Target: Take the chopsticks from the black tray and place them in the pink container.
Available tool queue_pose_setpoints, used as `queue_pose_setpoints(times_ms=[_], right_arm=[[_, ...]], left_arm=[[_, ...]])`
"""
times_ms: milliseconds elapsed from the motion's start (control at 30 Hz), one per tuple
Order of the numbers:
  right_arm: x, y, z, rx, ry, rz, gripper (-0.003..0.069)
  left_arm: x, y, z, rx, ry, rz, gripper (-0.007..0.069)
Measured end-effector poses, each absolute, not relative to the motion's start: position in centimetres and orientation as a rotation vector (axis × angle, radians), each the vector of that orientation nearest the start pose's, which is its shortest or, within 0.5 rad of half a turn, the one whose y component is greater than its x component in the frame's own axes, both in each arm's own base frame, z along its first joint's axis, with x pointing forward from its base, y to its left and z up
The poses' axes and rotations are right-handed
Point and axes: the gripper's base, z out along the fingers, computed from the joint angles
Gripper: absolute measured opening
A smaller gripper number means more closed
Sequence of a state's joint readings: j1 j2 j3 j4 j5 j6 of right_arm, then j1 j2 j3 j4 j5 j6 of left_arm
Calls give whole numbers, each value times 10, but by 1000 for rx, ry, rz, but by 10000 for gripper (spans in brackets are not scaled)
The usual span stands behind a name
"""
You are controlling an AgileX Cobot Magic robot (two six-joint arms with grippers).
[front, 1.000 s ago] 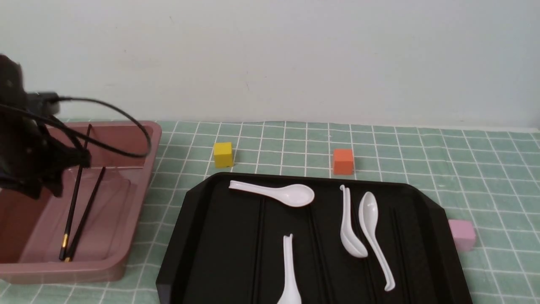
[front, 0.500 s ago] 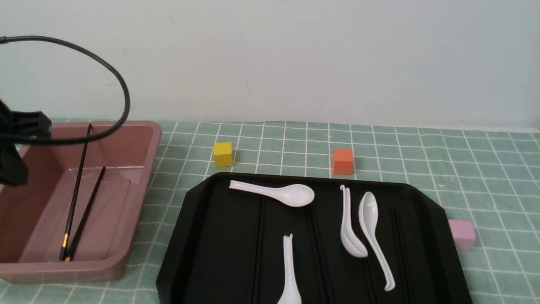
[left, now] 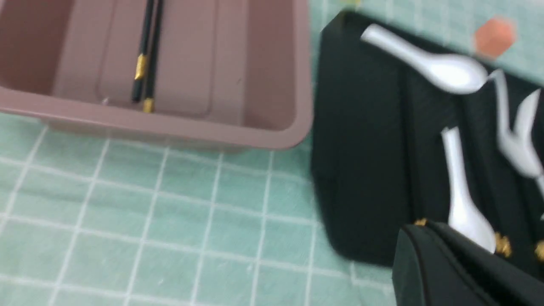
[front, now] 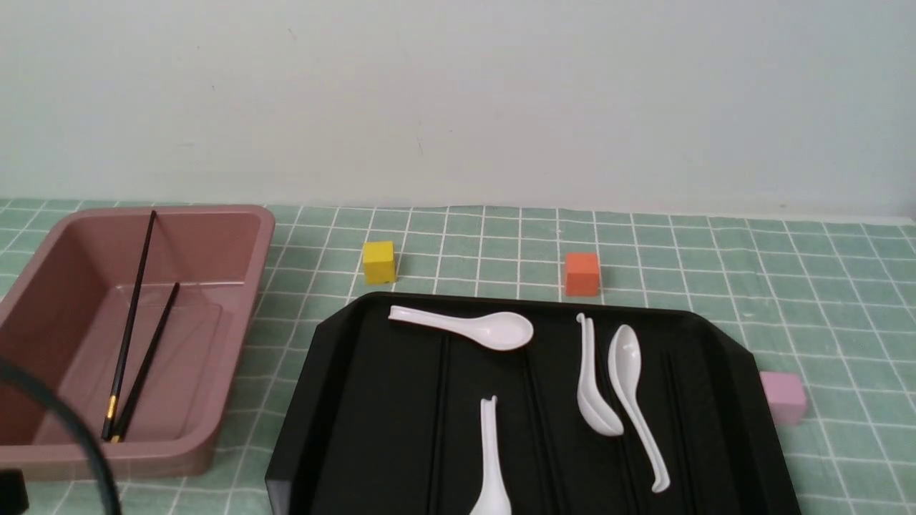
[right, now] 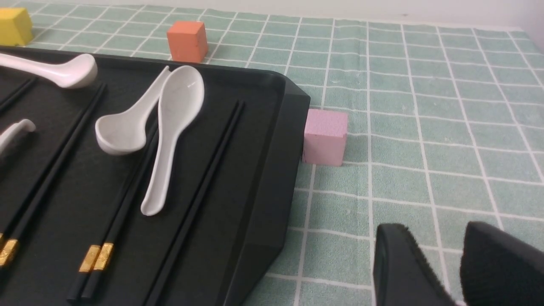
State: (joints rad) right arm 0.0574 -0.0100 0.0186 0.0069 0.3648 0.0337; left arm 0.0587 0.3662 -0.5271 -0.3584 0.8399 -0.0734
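Resting inside the pink container (front: 266,232) at the tabletop's left edge: two chopsticks (front: 129,343).
Left gripper (left: 425,231) jaws pressed together; black tray (front: 358,400) at the near edge bears four white spoons (front: 494,332), three cubes (front: 378,262) around it; right gripper (right: 435,231) jaws slightly apart.

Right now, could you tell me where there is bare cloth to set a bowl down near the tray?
The widest bare cloth lies right of the black tray, beyond the pink cube. Cloth between the yellow cube and orange cube is also free. The tray's middle and right are crowded with spoons.
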Motion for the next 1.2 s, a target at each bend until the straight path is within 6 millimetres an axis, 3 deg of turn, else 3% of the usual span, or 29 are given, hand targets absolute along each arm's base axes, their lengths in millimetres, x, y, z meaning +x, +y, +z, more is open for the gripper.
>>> queue_pose_setpoints(times_ms=[167,333,800,1000,1200], right_arm=[[53,3,175,-18,1857,70,240],[53,3,175,-18,1857,70,240],[53,3,175,-18,1857,70,240],[53,3,175,-18,1857,70,240],[53,3,175,-18,1857,70,240]], left_arm=[[41,-20,268,-261,1878,-466,-13],[35,-19,254,-265,1780,-466,-13],[40,-12,247,-239,1725,-353,-13],[46,-8,221,-250,1725,-306,-13],[51,-8,184,-198,1831,-315,-12]])
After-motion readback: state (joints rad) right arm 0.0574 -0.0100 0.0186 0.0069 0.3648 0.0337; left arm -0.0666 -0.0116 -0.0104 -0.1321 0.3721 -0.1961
